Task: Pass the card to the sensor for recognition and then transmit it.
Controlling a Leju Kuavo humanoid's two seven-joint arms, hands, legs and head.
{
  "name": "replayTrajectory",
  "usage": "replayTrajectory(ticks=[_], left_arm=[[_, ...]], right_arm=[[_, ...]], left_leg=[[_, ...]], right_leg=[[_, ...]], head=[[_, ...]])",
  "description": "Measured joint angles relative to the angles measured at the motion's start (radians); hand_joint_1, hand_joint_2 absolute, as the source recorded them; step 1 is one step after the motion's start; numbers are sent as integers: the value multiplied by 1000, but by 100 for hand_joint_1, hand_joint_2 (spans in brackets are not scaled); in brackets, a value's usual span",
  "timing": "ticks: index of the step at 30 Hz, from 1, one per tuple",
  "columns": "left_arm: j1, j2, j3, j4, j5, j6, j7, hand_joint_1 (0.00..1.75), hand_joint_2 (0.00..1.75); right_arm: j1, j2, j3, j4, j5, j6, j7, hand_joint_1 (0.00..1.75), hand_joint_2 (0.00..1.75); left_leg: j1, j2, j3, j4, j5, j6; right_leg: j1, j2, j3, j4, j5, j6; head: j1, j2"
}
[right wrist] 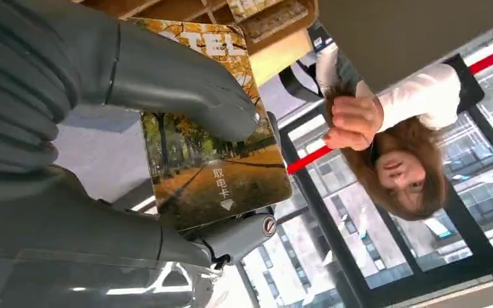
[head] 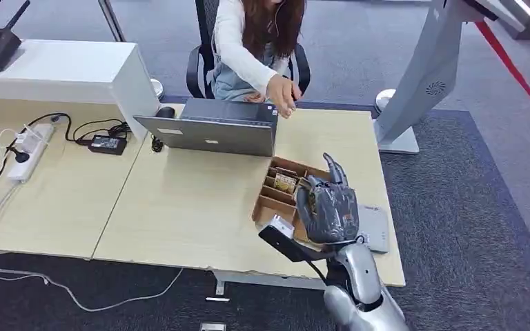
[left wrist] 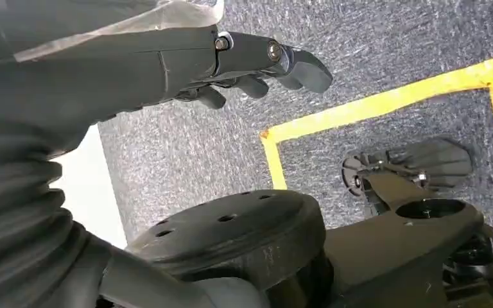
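My right hand (head: 328,205) hovers over the near right part of the wooden table, above a brown card box (head: 273,200). In the right wrist view my thumb (right wrist: 186,96) and fingers pinch a card (right wrist: 221,173) printed with an autumn tree scene and a white arrow. A flat grey sensor pad (head: 377,229) lies on the table just right of this hand. More cards (head: 285,182) stand in the box's slots. My left hand (left wrist: 257,61) hangs over grey carpet, fingers loosely apart, holding nothing.
A person sits behind the table and stretches a hand (head: 284,94) over a grey laptop (head: 214,129). A power strip (head: 27,150) and cables lie at the left. A white stand (head: 424,76) rises at the right. Yellow floor tape (left wrist: 385,99) marks the carpet.
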Motion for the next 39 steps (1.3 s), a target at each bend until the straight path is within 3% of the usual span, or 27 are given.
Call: replayTrajectory(ticks=[7,23,29,30,31,36,39], left_arm=[[0,0,-4,0,-6,-10,-8,0,175],[-2,4,-14,0,-29,-25,-13,0,175],[-3,4,-25,0,-38,-31,-24,0,175],[-4,4,-26,0,-39,-31,-24,0,175],[-4,4,-29,0,-39,-32,-24,0,175],[-6,4,-30,0,-38,-38,-22,0,175],[-6,4,-30,0,-35,-42,-20,0,175]], right_arm=[[-50,13,23,-47,48,91,87,171,175],[-157,41,81,-108,71,136,160,166,175],[-220,64,95,-84,66,146,192,155,175],[-231,68,97,-75,66,146,194,148,175],[-243,73,98,-63,66,146,196,127,175],[-296,100,105,14,48,122,204,110,175],[-315,117,113,53,30,104,202,86,175]], left_leg=[[0,0,0,0,0,0],[0,0,0,0,1,0],[0,0,0,0,1,0],[0,0,0,0,1,0],[0,0,0,0,1,0],[0,0,0,0,1,0],[1,0,0,0,1,0]], right_leg=[[0,0,0,0,0,0],[0,0,0,0,0,0],[0,0,0,0,0,0],[0,0,0,0,0,0],[0,0,0,0,0,0],[0,0,0,0,0,0],[1,0,0,0,0,0]], head=[[0,0],[0,0],[0,0],[0,0],[0,0],[0,0],[0,0]])
